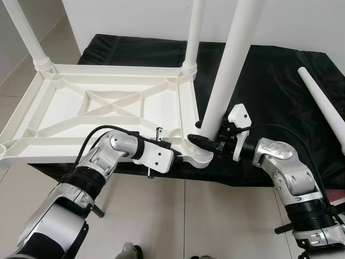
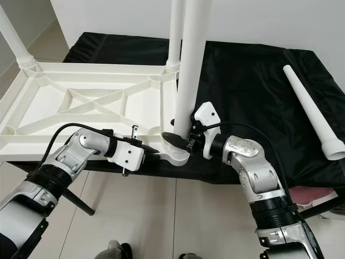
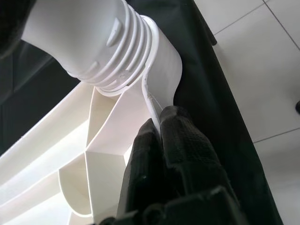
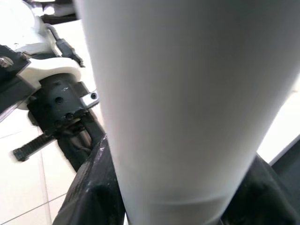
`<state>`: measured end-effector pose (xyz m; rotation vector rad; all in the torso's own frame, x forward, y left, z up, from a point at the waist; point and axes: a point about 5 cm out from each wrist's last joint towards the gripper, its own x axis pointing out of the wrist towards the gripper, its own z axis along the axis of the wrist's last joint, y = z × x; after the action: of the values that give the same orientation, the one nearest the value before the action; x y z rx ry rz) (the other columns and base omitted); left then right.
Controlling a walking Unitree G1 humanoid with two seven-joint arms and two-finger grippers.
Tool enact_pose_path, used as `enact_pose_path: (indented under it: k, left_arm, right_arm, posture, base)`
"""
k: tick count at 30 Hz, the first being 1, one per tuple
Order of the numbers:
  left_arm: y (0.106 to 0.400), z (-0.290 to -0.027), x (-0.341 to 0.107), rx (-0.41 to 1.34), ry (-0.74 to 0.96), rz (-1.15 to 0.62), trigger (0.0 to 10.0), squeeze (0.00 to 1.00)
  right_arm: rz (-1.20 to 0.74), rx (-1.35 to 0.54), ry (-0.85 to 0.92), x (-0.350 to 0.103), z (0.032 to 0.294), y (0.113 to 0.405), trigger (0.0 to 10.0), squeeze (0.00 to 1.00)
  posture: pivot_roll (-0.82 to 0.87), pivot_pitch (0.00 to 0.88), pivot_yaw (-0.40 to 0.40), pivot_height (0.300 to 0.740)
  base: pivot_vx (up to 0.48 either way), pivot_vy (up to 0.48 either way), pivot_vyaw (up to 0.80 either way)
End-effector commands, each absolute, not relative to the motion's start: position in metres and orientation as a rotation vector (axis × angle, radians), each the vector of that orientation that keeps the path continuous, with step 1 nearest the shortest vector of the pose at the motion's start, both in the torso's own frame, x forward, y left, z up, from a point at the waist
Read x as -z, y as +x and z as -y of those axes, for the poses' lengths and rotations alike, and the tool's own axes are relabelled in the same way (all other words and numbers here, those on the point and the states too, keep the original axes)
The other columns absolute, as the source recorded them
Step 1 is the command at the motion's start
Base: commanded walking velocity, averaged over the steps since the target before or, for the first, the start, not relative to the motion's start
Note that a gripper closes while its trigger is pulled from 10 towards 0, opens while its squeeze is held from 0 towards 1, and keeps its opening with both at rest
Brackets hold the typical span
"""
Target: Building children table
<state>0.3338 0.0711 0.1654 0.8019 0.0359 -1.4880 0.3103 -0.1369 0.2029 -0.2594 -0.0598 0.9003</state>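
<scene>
Left wrist view: left claw [image 3: 161, 126] pinches the rim of the white tabletop [image 1: 108, 102], upside down on the black-draped bench [image 1: 269, 81], by the near corner socket [image 1: 200, 157]. Right claw [image 1: 207, 141] clamps round the leg [image 1: 226, 70] w/ threads partly in. Best: keep leg upright, twist steadily, hold frame firm. Spare leg [image 1: 323, 105] lies far right.

our nearest leg [image 1: 229, 65] runs off the top edge, as do the two legs behind it. our right hand [image 1: 207, 141] is partly hidden behind that leg, and the tabletop [image 1: 54, 116] is cut off at the left edge.
</scene>
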Motion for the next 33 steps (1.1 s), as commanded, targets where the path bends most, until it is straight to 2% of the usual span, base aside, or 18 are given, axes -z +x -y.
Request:
enact_pose_path:
  k: [1, 2, 5, 6, 7, 9, 12, 16, 17, 18, 25, 26, 27, 29, 30, 31, 32, 33]
  left_arm:
    - [0.316, -0.05, -0.174, 1.714, 0.756, 0.057, 0.0, 0.0]
    - [0.317, -0.047, -0.176, 1.708, 0.731, 0.063, 0.0, 0.0]
    - [0.317, -0.044, -0.178, 1.704, 0.707, 0.068, 0.0, 0.0]
    - [0.318, -0.039, -0.181, 1.704, 0.68, 0.076, 0.0, 0.0]
    - [0.318, -0.039, -0.181, 1.704, 0.68, 0.076, 0.0, 0.0]
    - [0.319, -0.032, -0.186, 1.707, 0.645, 0.087, 0.0, 0.0]
    - [0.319, -0.029, -0.187, 1.708, 0.632, 0.088, 0.0, 0.0]
    - [0.323, -0.009, -0.195, 1.717, 0.603, 0.079, 0.0, 0.0]
    - [0.323, -0.009, -0.195, 1.717, 0.603, 0.079, 0.0, 0.0]
    - [0.324, -0.002, -0.197, 1.71, 0.6, 0.079, 0.0, 0.0]
    - [0.325, 0.005, -0.2, 1.719, 0.601, 0.082, 0.0, 0.0]
    - [0.325, 0.004, -0.2, 1.722, 0.602, 0.081, 0.0, 0.0]
    - [0.324, 0.003, -0.199, 1.725, 0.606, 0.078, 0.0, 0.0]
    - [0.324, 0.002, -0.198, 1.726, 0.608, 0.075, 0.0, 0.0]
    - [0.324, 0.0, -0.196, 1.728, 0.613, 0.067, 0.0, 0.0]
    - [0.324, 0.0, -0.196, 1.728, 0.613, 0.067, 0.0, 0.0]
    - [0.324, 0.0, -0.195, 1.728, 0.614, 0.065, 0.0, 0.0]
    - [0.323, -0.002, -0.194, 1.737, 0.618, 0.059, 0.0, 0.0]
  right_arm:
    - [-0.054, -0.748, -0.284, -0.18, 0.151, 0.317, 0.0, 0.0]
    - [-0.071, -0.672, -0.282, -0.174, 0.152, 0.319, 0.0, 0.0]
    - [-0.085, -0.601, -0.281, -0.168, 0.153, 0.321, 0.0, 0.0]
    - [-0.101, -0.505, -0.271, -0.162, 0.154, 0.322, 0.0, 0.0]
    - [-0.101, -0.505, -0.271, -0.162, 0.154, 0.322, 0.0, 0.0]
    - [-0.132, -0.349, -0.251, -0.153, 0.157, 0.326, 0.0, 0.0]
    - [-0.145, -0.288, -0.241, -0.15, 0.159, 0.327, 0.0, 0.0]
    - [-0.182, 0.139, -0.12, -0.137, 0.164, 0.332, 0.0, 0.0]
    - [-0.182, 0.139, -0.12, -0.137, 0.164, 0.332, 0.0, 0.0]
    - [-0.165, 0.241, -0.07, -0.138, 0.162, 0.331, 0.0, 0.0]
    - [-0.13, 0.283, -0.069, -0.144, 0.153, 0.332, 0.0, 0.0]
    - [-0.118, 0.247, -0.075, -0.145, 0.15, 0.333, 2.5, 0.0]
    - [-0.1, 0.225, -0.087, -0.148, 0.148, 0.333, 10.0, 0.0]
    - [-0.088, 0.213, -0.096, -0.15, 0.147, 0.333, 10.0, 0.0]
    - [-0.038, 0.174, -0.118, -0.157, 0.145, 0.333, 10.0, 0.2]
    - [-0.038, 0.174, -0.118, -0.157, 0.145, 0.333, 10.0, 0.2]
    - [-0.019, 0.151, -0.103, -0.159, 0.143, 0.333, 10.0, 1.0]
    - [0.021, 0.092, -0.095, -0.167, 0.141, 0.333, 10.0, 1.0]
  posture:
    - [-0.03, 0.114, -0.031, 0.74]
    - [-0.03, 0.113, -0.03, 0.74]
    - [-0.04, 0.112, -0.027, 0.74]
    - [-0.04, 0.11, -0.024, 0.74]
    - [-0.04, 0.11, -0.024, 0.74]
    - [-0.04, 0.111, -0.022, 0.74]
    - [-0.04, 0.111, -0.022, 0.74]
    - [-0.03, 0.118, -0.016, 0.74]
    - [-0.03, 0.118, -0.016, 0.74]
    - [-0.03, 0.12, -0.014, 0.74]
    - [-0.03, 0.126, -0.007, 0.74]
    - [-0.03, 0.128, -0.006, 0.74]
    - [-0.03, 0.129, -0.005, 0.74]
    - [-0.03, 0.129, -0.005, 0.74]
    - [-0.03, 0.131, -0.005, 0.74]
    - [-0.03, 0.131, -0.005, 0.74]
    - [-0.03, 0.132, -0.005, 0.74]
    - [-0.03, 0.133, -0.005, 0.74]
  base:
    - [0.0, 0.0, 0.0]
    - [0.0, 0.0, 0.0]
    - [0.0, 0.0, 0.0]
    - [0.0, 0.0, 0.0]
    - [0.0, 0.0, 0.0]
    - [0.0, 0.0, 0.0]
    - [0.0, 0.0, 0.0]
    - [0.0, 0.0, 0.0]
    - [0.0, 0.0, 0.0]
    - [0.0, 0.0, 0.0]
    - [0.0, 0.0, 0.0]
    - [0.0, 0.0, 0.0]
    - [0.0, 0.0, 0.0]
    - [0.0, 0.0, 0.0]
    - [0.0, 0.0, 0.0]
    - [0.0, 0.0, 0.0]
    - [0.0, 0.0, 0.0]
    - [0.0, 0.0, 0.0]
